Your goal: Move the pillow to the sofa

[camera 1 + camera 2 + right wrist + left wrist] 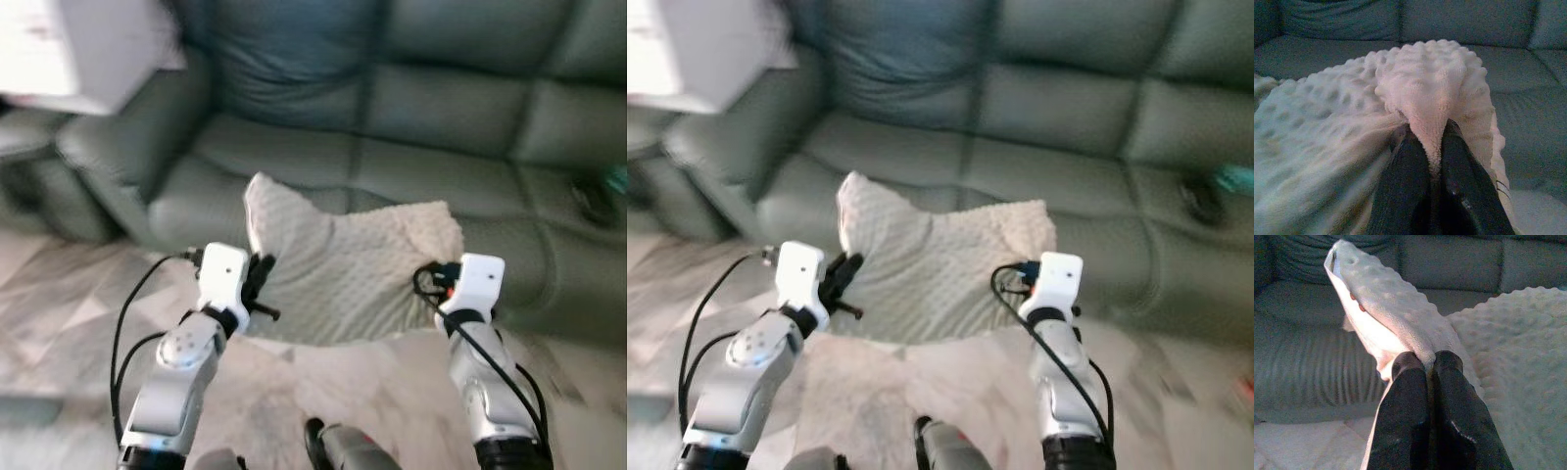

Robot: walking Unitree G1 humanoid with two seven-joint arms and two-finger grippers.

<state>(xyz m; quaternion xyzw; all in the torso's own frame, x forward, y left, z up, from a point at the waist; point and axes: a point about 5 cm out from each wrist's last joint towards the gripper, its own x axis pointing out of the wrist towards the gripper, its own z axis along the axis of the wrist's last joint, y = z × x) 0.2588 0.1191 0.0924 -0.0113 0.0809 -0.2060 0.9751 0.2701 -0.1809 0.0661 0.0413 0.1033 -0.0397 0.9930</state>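
Pillow, cream and nubbly, hangs between both grippers: left gripper pinched on one edge, right gripper clamped on another. Beyond, the grey-green sofa.

Cream dimpled pillow held in front of grey-green sofa.

Home living room: grey-green leather sofa, marble-tiled floor.
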